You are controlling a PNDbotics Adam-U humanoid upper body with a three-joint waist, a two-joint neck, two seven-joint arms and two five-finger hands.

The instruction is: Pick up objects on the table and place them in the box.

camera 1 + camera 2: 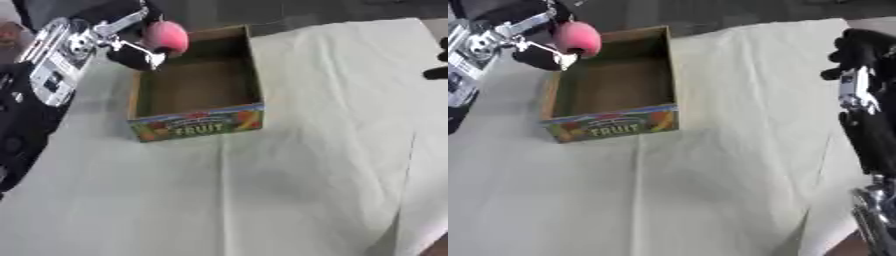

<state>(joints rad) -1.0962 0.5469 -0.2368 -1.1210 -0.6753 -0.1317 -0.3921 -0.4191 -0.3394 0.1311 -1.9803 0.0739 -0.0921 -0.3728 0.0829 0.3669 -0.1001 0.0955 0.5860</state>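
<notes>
Box [197,95]: cardboard, open-topped, set slightly askew on the desk [306,165] toward its far left; printed front wall reading "FRUIT" faces the camera; brown floor bare where visible

Pink ball [166,36]: round, soft-looking, held in the air over the box's far left corner, above the rim, clear of the walls

Left robot hand [131,45]: enters from the upper left on a black and silver arm; fingers and thumb curled round the pink ball, grasping it just over the box's left wall

Right robot hand [859,55]: black, at the right edge of the right eye view, raised over the desk's right side, well apart from the box; whether released or clenched cannot be told

Desk: covered by a pale creased cloth [289,200]; wide open stretch in front of and to the right of the box; cloth's far edge runs just behind the box, right edge falls away near the right arm

Dark floor [737,12] beyond the far edge
</notes>
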